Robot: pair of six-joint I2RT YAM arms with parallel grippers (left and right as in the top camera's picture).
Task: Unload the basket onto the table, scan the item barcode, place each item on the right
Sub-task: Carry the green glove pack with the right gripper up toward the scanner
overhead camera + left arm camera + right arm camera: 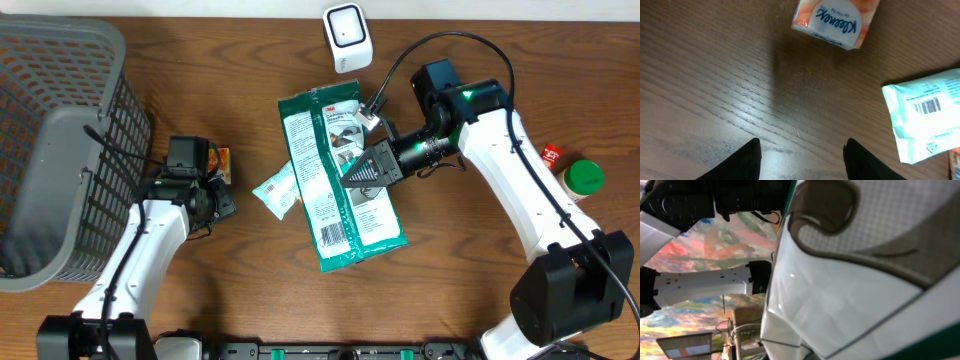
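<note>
My right gripper pinches the green package mid-table, short of the scanner at the far edge. My left gripper hangs spread over bare wood between the tissue pack and the left-edge basket.

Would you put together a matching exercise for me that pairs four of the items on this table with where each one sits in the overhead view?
Things:
1. white scanner
2. grey mesh basket
3. green-lidded bottle
4. Kleenex pack

Places:
a. at the left edge of the view
b. just beside the left gripper
c. at the top edge, above the green package
d. at the right, next to a small red item

Pairs: 1-c, 2-a, 3-d, 4-b
</note>
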